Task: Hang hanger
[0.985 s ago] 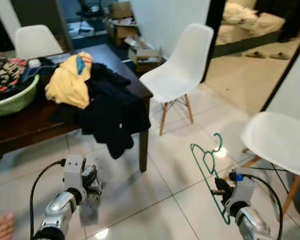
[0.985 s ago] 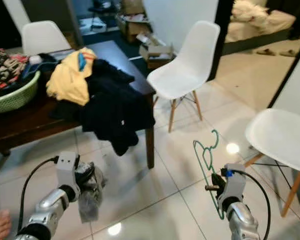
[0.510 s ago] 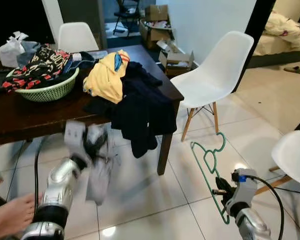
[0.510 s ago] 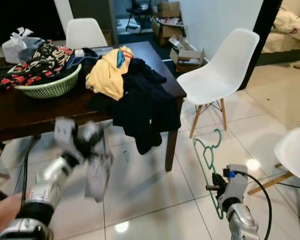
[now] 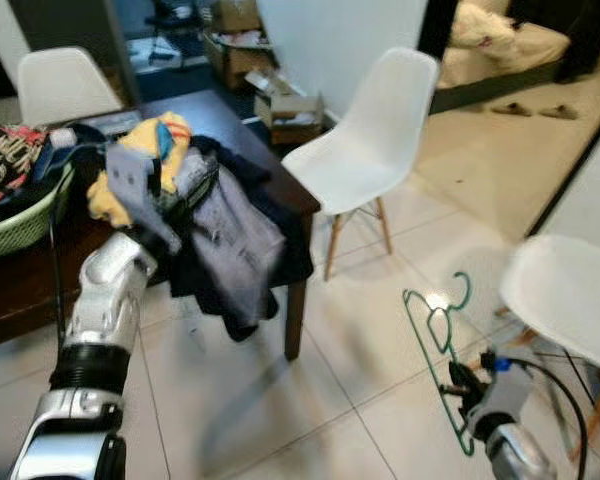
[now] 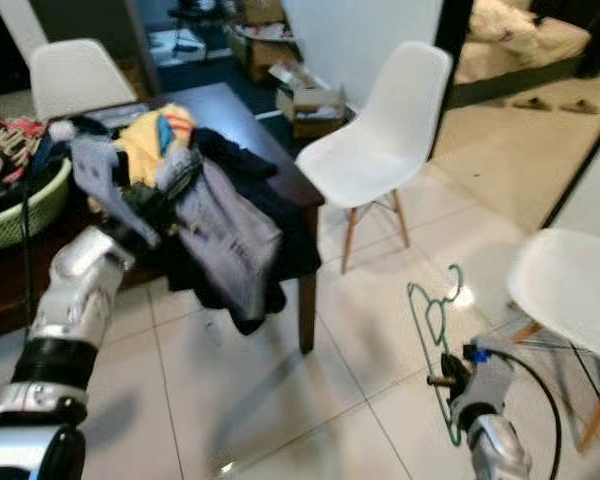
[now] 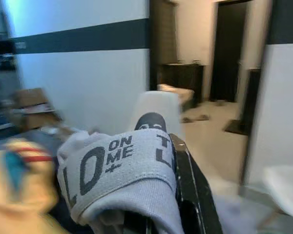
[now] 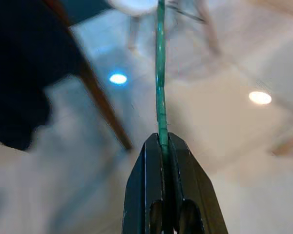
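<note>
My right tool [image 5: 467,385] is closed on one sloping arm of the green hanger [image 5: 438,335], low at about 5 o'clock in my head view. The hanger stands up from the grip with its hook at the top, over the tiled floor [image 5: 350,330], near the white chair [image 5: 570,290] at 3 o'clock. In the right wrist view the thin green wire runs straight out from between my two fingers [image 8: 146,195].

My left tool [image 5: 185,195] is lifted at about 10 o'clock and is clamped on a grey garment [image 5: 235,250] with printed letters. The cloth hangs down in front of the dark tabletop [image 5: 265,155], where the yellow cloth [image 5: 165,140] and the dark clothes [image 5: 285,235] lie in a pile.

I see some risks from here. The hanger is held only by one thin wire at its end, so I think it can turn or slip in the grip if I swing the arm fast. Its hook is free and close to the chair, and it may catch on the seat edge or a leg. The hanging grey cloth may drag on the pile and pull other clothes down to the floor. Also the pictures are blurred, so I judge that aiming the hanger now would be not exact. I cannot see any rail to hang it on.
</note>
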Robot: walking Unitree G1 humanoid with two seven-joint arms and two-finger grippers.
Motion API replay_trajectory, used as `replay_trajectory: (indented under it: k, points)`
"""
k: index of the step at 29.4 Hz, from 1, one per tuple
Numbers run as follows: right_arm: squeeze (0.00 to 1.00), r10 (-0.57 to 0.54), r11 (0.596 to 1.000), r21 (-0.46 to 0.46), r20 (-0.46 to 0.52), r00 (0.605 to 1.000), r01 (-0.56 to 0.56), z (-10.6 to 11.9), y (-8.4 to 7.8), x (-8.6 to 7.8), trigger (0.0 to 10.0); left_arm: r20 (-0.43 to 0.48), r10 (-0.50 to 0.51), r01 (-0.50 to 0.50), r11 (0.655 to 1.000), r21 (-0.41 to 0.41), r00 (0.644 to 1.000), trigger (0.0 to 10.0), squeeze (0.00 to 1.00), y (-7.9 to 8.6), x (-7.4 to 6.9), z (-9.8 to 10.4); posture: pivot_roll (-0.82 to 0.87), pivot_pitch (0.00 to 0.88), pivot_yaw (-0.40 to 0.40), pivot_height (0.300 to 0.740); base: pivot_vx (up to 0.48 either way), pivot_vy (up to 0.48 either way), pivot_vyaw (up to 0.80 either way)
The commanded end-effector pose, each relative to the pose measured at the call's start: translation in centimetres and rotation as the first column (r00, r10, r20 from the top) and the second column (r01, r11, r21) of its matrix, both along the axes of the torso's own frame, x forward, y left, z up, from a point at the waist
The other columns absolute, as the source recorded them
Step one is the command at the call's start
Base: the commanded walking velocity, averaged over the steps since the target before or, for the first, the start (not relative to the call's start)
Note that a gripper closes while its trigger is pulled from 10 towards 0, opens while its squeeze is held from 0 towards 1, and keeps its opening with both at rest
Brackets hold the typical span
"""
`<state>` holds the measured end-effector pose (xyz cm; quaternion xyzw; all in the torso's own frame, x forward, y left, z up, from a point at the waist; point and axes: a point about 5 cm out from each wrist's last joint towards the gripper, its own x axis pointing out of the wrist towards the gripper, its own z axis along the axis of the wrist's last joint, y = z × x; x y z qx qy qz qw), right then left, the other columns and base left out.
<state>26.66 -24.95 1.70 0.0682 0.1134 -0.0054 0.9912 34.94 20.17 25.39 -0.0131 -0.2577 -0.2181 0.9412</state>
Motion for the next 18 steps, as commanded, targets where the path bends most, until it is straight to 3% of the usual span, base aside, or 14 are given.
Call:
replay_trajectory:
  k: [1, 18]
  points:
    - [0.00, -0.020, 1.000, -0.008, -0.026, 0.999, 0.020, -0.6, -0.6, -1.0, 10.0, 0.046, -0.067, 0.067, 0.998, 0.007, 0.997, 10.0, 0.00, -1.5, -0.2, 1.8, -0.05, 0.078, 0.015, 0.740, 0.480, 0.000, 0.00]
    - [0.00, -0.023, 1.000, -0.010, -0.007, 1.000, 0.023, -0.4, -0.5, -1.2, 10.0, 0.119, -0.089, 0.089, 0.996, 0.003, 0.989, 10.0, 0.00, -2.4, -0.2, 5.0, -0.05, 0.084, 0.021, 0.740, 0.480, 0.000, 0.00]
